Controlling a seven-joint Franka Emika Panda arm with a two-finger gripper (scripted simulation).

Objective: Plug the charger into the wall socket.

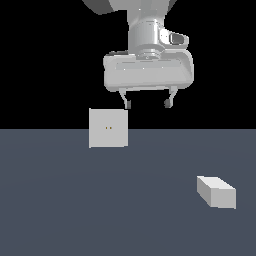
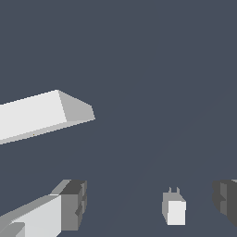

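- My gripper [image 1: 148, 104] hangs high above the floor [image 1: 75, 200], fingers spread wide, nothing between them.
- Charger [image 1: 216, 192] lies flat on the floor, toward the exterior view's right, well apart from the socket.
- Wall socket [image 1: 108, 128] stands upright further back, two tiny orange-brown holes on its face.
- Floor is plain dark slate; background black.
- Wrist view: charger [image 2: 174, 208] appears small, two prongs showing; socket [image 2: 41, 113] cut off at the frame edge.

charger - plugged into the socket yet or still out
Out. The charger lies flat on the floor, well apart from the upright wall socket, whose two holes show empty. The open gripper hangs above, holding nothing.
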